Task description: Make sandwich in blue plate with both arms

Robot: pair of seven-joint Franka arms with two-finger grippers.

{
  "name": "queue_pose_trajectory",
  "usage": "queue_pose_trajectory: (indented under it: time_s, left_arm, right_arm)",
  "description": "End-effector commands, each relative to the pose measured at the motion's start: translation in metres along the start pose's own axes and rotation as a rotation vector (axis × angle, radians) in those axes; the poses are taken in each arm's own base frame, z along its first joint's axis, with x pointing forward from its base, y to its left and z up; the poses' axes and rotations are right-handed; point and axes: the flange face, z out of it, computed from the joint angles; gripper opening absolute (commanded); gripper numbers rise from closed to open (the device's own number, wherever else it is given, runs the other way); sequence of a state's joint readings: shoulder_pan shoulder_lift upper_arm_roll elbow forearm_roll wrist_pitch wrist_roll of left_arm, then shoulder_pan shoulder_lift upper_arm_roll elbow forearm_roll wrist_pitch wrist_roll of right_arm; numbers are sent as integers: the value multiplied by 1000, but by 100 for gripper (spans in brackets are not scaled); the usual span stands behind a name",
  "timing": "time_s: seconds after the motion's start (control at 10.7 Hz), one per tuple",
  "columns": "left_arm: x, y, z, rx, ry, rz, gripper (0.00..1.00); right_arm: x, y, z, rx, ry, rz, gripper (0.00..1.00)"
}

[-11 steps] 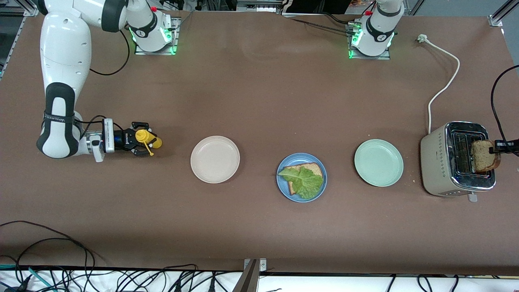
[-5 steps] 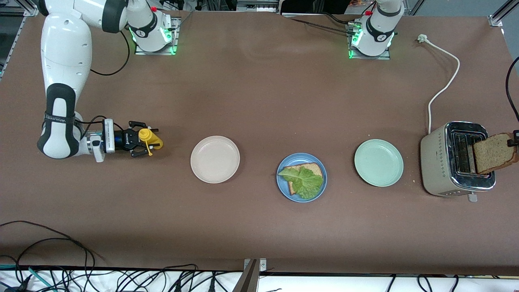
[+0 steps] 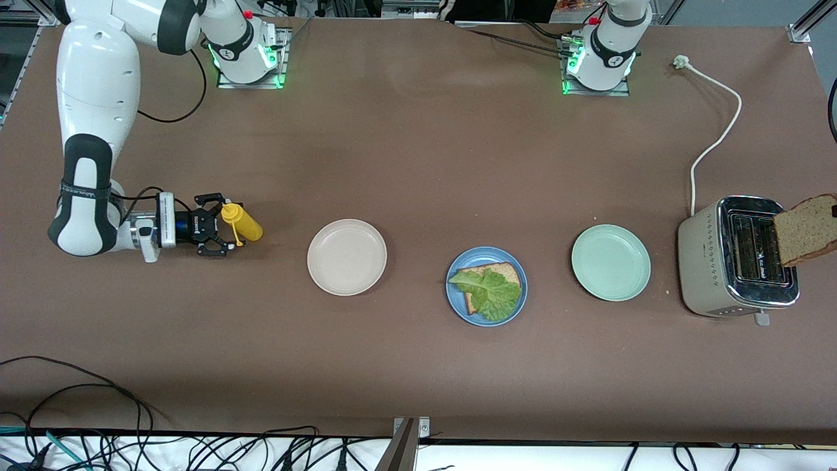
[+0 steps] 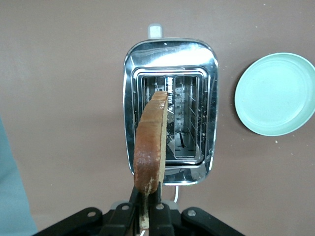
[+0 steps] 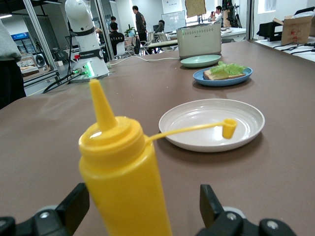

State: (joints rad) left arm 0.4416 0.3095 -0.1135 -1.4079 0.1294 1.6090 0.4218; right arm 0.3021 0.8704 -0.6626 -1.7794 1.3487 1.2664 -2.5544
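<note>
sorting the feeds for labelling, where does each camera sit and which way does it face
Front view: high across the table, facing both bases; shows the right gripper, jaws open, by the yellow bottle.
Left wrist view: on the left arm, looking down on the toaster; the left gripper is shut on the toast slice.
Right wrist view: low, looking along the table past the bottle to the cream plate.
Shared: the blue plate shows in the front and right wrist views.

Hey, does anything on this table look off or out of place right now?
Only one small thing: the yellow squeeze bottle stands uncapped, its cap dangling on its tether, between the open right gripper's fingers. The toaster's plug lies loose on the table. Nothing spilled.
</note>
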Motion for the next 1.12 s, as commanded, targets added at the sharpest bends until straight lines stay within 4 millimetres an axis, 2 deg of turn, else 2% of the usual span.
queue_pose_trajectory:
  time_s: [0.0,0.19,0.28,0.47,0.65,0.75,1.02]
  left_arm:
    - [-14,23,-38,46,9,36,0]
    - [-5,43,-40,42,15,66,0]
    - [-4,44,-40,41,16,55,0]
    - [5,64,-38,46,11,66,0]
    - [13,82,-38,39,13,71,0]
    - [19,101,-39,41,16,85,0]
    - [27,126,-31,-10,14,77,0]
  right_arm:
    - [-4,-1,-29,28,-28,17,100]
    - [6,6,-52,49,-85,93,99]
    - [18,7,-58,79,-105,154,99]
    - [51,14,-79,124,-148,265,99]
    - [90,22,-93,152,-168,370,100]
    - [117,27,-101,163,-190,419,100]
    - [211,32,-117,159,-289,689,99]
